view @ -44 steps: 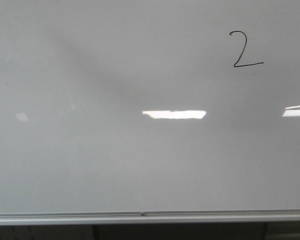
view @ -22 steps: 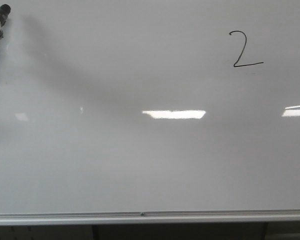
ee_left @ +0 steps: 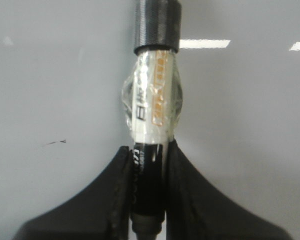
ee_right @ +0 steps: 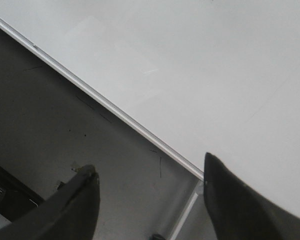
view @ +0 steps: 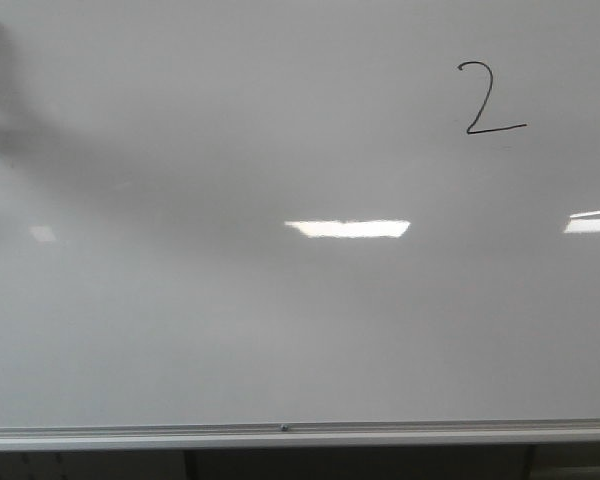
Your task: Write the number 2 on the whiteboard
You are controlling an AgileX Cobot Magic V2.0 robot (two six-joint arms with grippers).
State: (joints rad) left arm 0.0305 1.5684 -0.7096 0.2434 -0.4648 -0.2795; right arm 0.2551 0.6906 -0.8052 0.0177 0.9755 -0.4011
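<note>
On the whiteboard [view: 280,330], thin black number 2 [view: 490,98]

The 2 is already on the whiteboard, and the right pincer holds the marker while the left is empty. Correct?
Arms swapped. The left wrist view shows the left pincer shut on the marker; the right pincer is open, empty. The 2 is on the whiteboard.

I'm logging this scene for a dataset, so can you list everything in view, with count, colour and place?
whiteboard: one, pale grey-white with a silver frame, fills the front view.
number 2: one, black, upper right of the board.
light reflections: about three bright white patches, across the board's middle.
marker: one, black with a taped white and orange label, held in the left gripper.
left gripper: one, black, shut on the marker.
right gripper: one, black, open, empty, over the board's frame edge.
</note>
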